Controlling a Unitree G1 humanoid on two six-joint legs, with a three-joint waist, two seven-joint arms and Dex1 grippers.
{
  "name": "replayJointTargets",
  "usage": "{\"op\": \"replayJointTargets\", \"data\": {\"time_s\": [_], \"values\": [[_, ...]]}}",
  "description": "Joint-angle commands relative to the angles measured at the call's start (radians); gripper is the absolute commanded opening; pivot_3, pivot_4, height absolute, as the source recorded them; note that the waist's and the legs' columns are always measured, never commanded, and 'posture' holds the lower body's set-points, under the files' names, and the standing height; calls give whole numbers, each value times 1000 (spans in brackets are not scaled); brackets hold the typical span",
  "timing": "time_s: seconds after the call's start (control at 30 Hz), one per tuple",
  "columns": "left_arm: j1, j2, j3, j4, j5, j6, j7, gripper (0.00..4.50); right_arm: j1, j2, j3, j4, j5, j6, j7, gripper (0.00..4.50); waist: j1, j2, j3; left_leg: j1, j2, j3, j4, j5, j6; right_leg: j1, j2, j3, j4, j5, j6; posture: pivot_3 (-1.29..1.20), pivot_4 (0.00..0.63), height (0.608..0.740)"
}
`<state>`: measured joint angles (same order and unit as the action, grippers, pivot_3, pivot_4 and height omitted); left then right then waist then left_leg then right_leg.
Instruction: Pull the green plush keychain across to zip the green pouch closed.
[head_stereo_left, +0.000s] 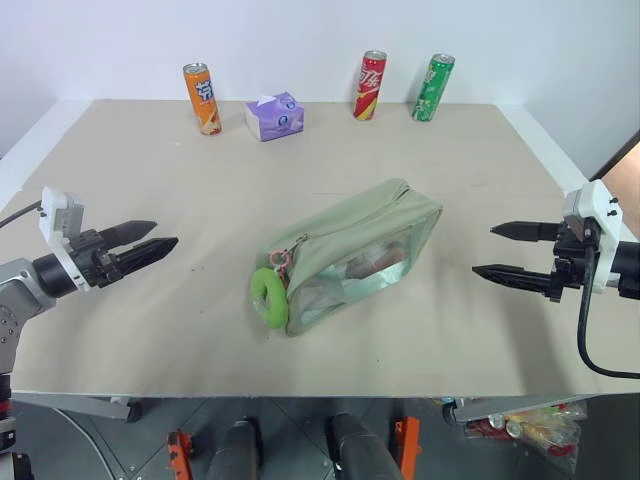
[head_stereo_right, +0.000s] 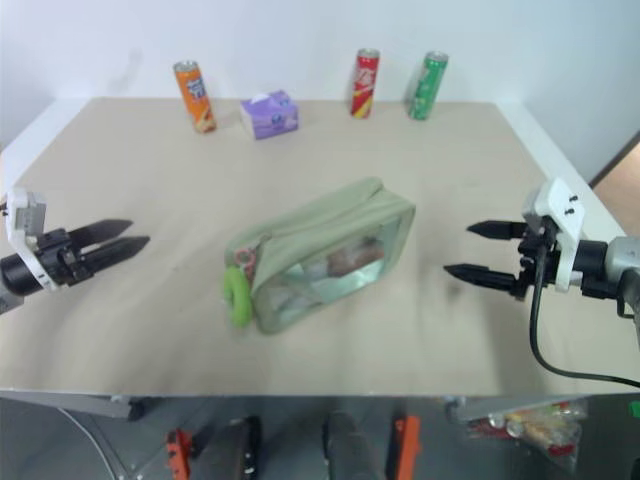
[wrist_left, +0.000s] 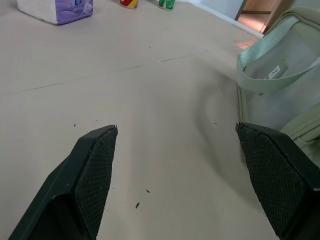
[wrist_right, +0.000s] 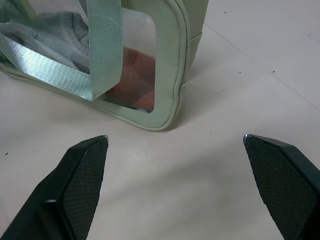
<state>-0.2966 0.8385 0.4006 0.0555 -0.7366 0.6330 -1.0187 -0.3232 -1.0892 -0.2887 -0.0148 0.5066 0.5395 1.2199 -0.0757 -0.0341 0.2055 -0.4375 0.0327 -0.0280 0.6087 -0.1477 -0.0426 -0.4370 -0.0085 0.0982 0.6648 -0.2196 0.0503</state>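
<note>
The green pouch (head_stereo_left: 350, 252) stands upright in the middle of the table, its clear panel facing me. The green plush keychain (head_stereo_left: 268, 297) hangs by a pinkish clasp at the pouch's near-left end, resting on the table. My left gripper (head_stereo_left: 152, 240) hovers open well to the left of the pouch, pointing toward it, with nothing between its fingers. On the other side my right gripper (head_stereo_left: 495, 250) is open too, aimed at the pouch's right end and apart from it. The right wrist view looks at the pouch's clear panel and strap (wrist_right: 102, 45).
Along the far edge stand an orange can (head_stereo_left: 201, 98), a purple tissue box (head_stereo_left: 274, 116), a red can (head_stereo_left: 369, 85) and a green can (head_stereo_left: 433, 88). Bare table surface (head_stereo_left: 180, 180) surrounds the pouch. The table's front edge runs well in front of both grippers.
</note>
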Motion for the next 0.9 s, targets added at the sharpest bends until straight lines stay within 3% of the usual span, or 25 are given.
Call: {"op": "replayJointTargets", "data": {"time_s": [0.03,0.23,0.43,0.53,0.7,0.8,0.9], "values": [[-9,24,-10,-20,19,-25,-27,3911,-40,-18,-56,-35,48,14,4,4500,0,0,0,0,0,0,0,0,0,0,0,0,0,0,0,0,150,740],[-25,26,-29,-36,6,3,-57,3911,-188,-48,56,-24,-17,-44,17,4500,-2,0,0,0,1,1,0,0,0,-1,0,1,0,1,1,0,150,740],[-68,34,24,-140,-131,84,-77,3911,-523,-28,206,97,-96,-113,96,4500,-2,1,1,0,1,3,3,0,0,-2,0,1,0,2,1,0,150,740],[-94,47,32,-216,-187,111,-82,3911,-657,5,291,100,-92,-133,213,4500,-2,1,1,-1,2,7,2,0,0,-4,-1,3,0,3,1,0,150,740],[-107,48,21,-290,-216,117,-68,3911,-757,47,386,101,-104,-173,369,4500,-2,1,0,-1,4,7,1,-1,-2,-3,1,2,0,3,1,0,150,740],[-115,46,3,-351,-235,116,-61,3911,-776,70,518,72,-88,-221,394,4500,-1,1,1,-1,4,7,2,-1,-2,-3,1,2,0,3,1,0,150,740],[-134,50,-2,-388,-267,127,-54,3911,-810,125,572,120,-139,-267,394,4500,-4,0,0,-1,4,7,2,-1,-2,-3,1,2,0,3,1,0,150,740]]}}
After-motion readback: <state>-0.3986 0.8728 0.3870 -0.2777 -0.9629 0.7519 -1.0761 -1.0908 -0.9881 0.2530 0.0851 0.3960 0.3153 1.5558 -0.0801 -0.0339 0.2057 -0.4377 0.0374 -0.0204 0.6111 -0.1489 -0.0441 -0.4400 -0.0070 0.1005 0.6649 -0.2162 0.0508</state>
